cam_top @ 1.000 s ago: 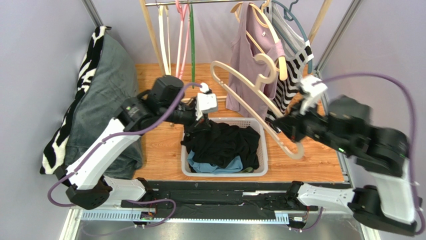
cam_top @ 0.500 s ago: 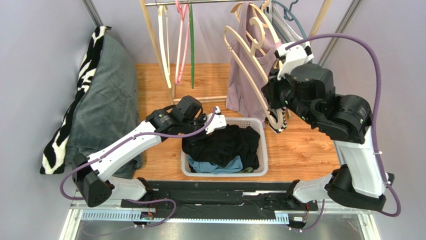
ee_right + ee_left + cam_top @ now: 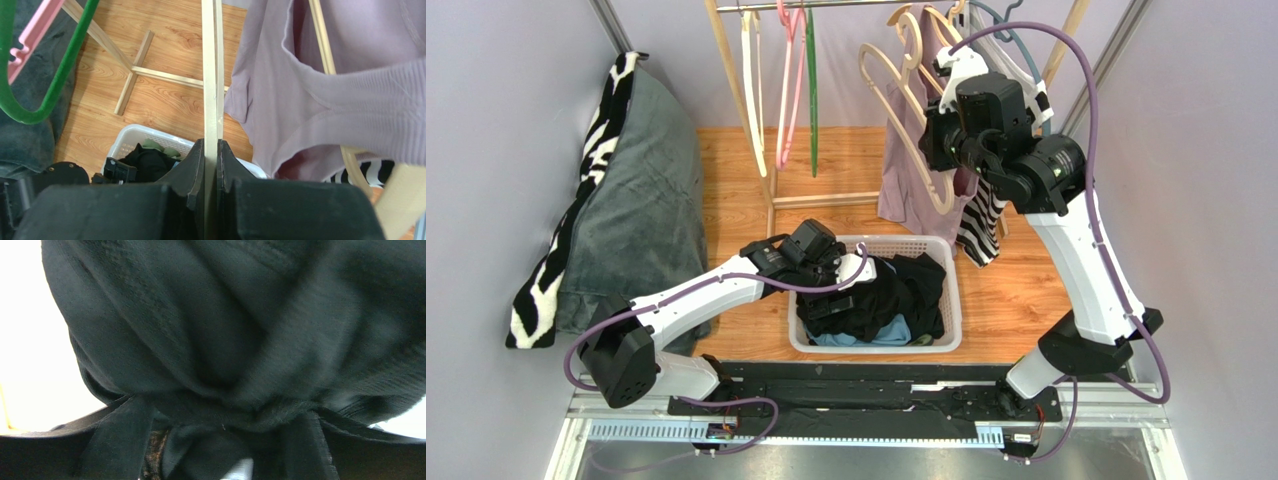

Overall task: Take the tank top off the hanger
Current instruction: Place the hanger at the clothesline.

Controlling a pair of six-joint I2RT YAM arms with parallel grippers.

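The black tank top (image 3: pixel 896 290) lies heaped in the white basket (image 3: pixel 954 305), on top of blue cloth. My left gripper (image 3: pixel 856 270) reaches into the basket's near left part, pressed against the top. In the left wrist view the tank top (image 3: pixel 225 340) and its straps fill the frame and the fingers show at the bottom edge. The bare cream wooden hanger (image 3: pixel 904 110) is up by the rail with nothing on it. My right gripper (image 3: pixel 211 145) is shut on the hanger's (image 3: pixel 212 75) flat arm; in the top view the right gripper (image 3: pixel 944 140) is high beside the hanging clothes.
A mauve top (image 3: pixel 898 190) and a striped garment (image 3: pixel 981 215) hang on the rail behind the basket. Green (image 3: pixel 811 90) and pink (image 3: pixel 786 80) hangers hang to the left. A grey cushion (image 3: pixel 626 190) leans on the left wall.
The right arm has swung the bare hanger back toward the rail. The left arm has dropped with the black top into the basket.
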